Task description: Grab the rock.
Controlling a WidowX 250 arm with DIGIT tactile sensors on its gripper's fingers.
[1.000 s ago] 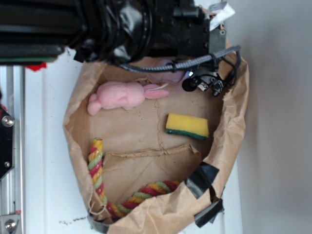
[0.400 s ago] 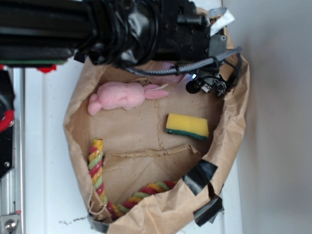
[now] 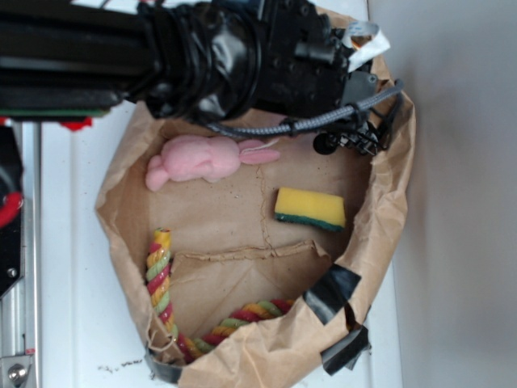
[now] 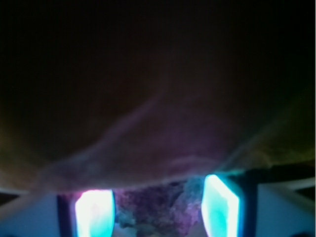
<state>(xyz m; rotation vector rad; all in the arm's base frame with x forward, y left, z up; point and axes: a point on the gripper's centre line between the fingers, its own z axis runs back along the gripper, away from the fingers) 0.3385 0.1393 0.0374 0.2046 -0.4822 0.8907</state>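
Observation:
In the wrist view the rock (image 4: 154, 213), dark, rough and lumpy, fills the gap between my gripper's (image 4: 157, 200) two glowing pads, left (image 4: 95, 212) and right (image 4: 220, 205). It appears to touch both pads, so the gripper is shut on it. Above the rock a fold of brown paper (image 4: 148, 148) rises close and blurred. In the exterior view the black arm (image 3: 242, 56) reaches into the top of the paper bag (image 3: 388, 210) and hides both the rock and the fingers.
On the bag's floor lie a pink plush bunny (image 3: 198, 158), a yellow sponge with a green underside (image 3: 310, 208) and a striped rope toy (image 3: 161, 283). The bag's walls stand close around the arm. A metal rail (image 3: 16, 242) runs along the left.
The arm has shifted a little down and to the right in the exterior view, deeper into the bag. The bag's left wall has bulged outward. Bunny, sponge and rope have not moved.

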